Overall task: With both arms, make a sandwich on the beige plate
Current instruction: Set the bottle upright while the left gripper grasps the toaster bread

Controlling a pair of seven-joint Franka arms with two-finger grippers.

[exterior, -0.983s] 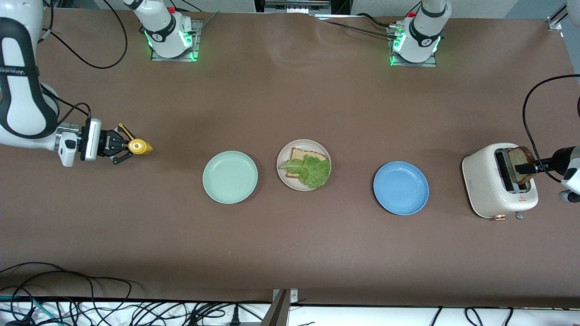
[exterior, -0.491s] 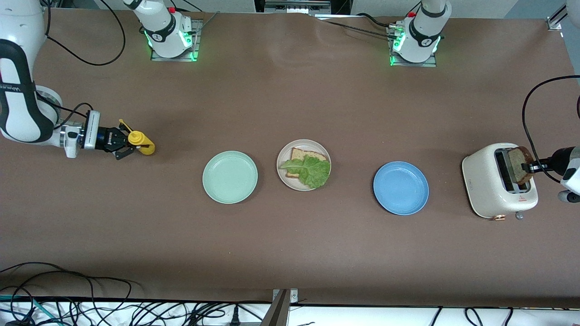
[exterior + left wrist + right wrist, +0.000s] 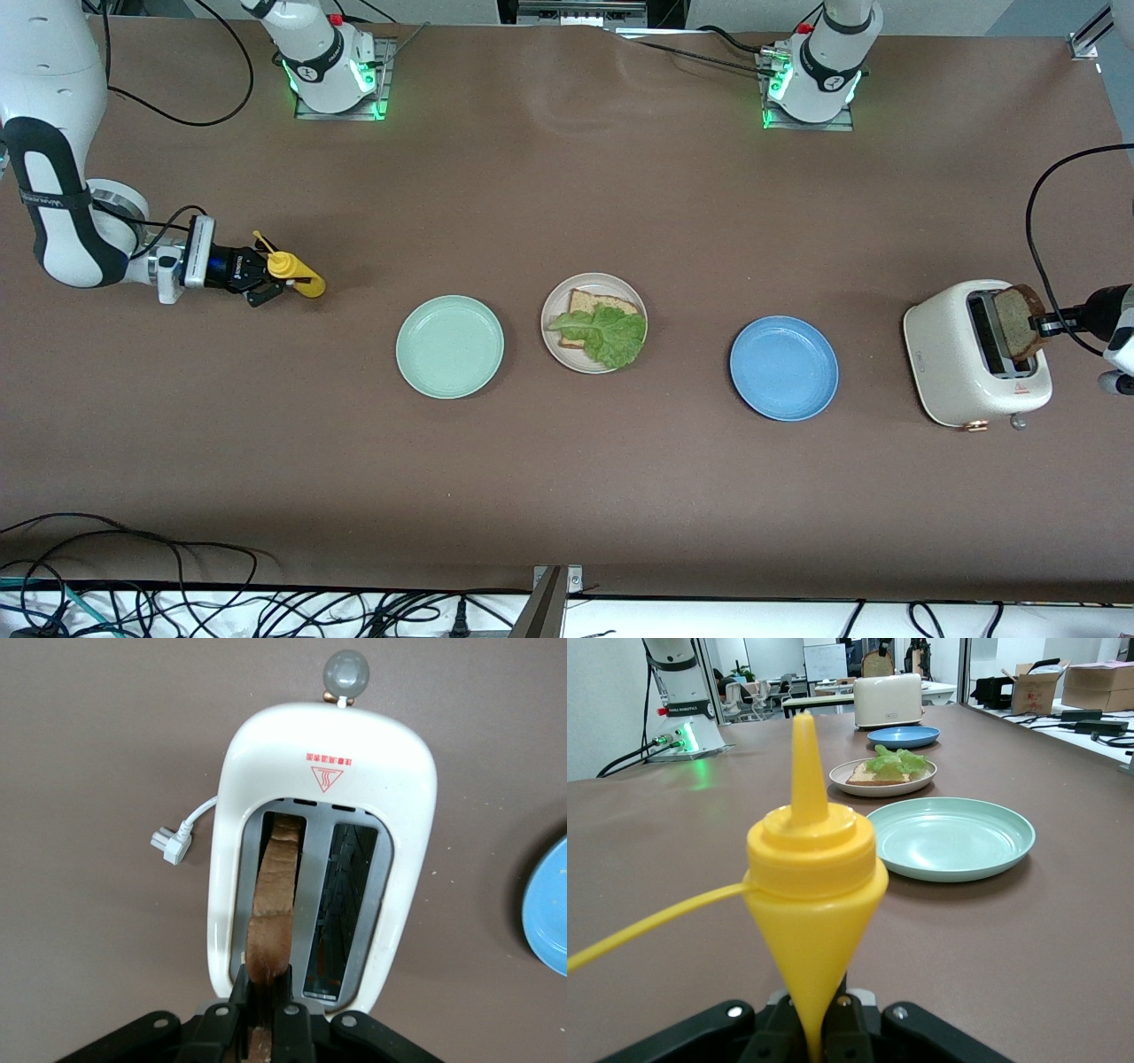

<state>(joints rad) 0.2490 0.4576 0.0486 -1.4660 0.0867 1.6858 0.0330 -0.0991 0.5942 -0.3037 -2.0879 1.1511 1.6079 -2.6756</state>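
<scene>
The beige plate [image 3: 611,285] sits mid-table with one bread slice [image 3: 594,303] on it and a green lettuce leaf [image 3: 611,337] on top; the right wrist view shows this plate [image 3: 850,784] and lettuce [image 3: 897,760] too. A second bread slice [image 3: 1017,321] stands in one slot of the white toaster [image 3: 952,372]. My left gripper [image 3: 1045,323] is shut on its top edge. In the left wrist view the gripper [image 3: 266,979] pinches the slice [image 3: 275,895]. My right gripper [image 3: 266,279] is shut on a yellow squeeze bottle [image 3: 297,273] low over the right arm's end of the table.
A mint green plate [image 3: 449,346] lies beside the beige plate toward the right arm's end. A blue plate [image 3: 784,368] lies toward the left arm's end, between the beige plate and the toaster. The toaster's loose plug [image 3: 173,843] rests on the table beside it.
The left gripper's fingers have closed on the bread slice in the toaster. The right arm has carried the yellow bottle a little toward the plates.
</scene>
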